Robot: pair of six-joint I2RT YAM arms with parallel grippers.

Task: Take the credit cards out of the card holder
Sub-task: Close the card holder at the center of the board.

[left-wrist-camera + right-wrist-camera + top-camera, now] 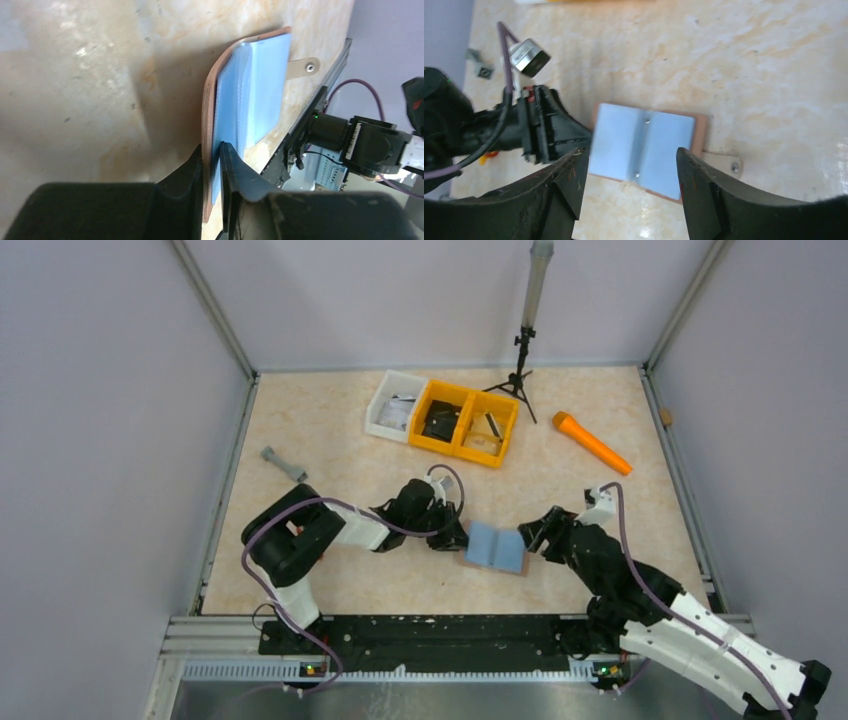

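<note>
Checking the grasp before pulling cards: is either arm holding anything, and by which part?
The left gripper pinches the open card holder by one edge, cover and blue lining between its fingers. The right gripper is open, holding nothing.

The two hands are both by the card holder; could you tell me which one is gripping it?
The left hand: it pinches an edge of the card holder, whereas the right hand is spread open, gripping nothing.

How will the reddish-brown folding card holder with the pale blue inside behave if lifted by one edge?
Probably floppy: the reddish-brown folding card holder curves where the left tool pinches its edge. Probably light, since it looks thin and flat. Pushed, it would likely slide on the smooth marble-patterned table, not roll.
</note>
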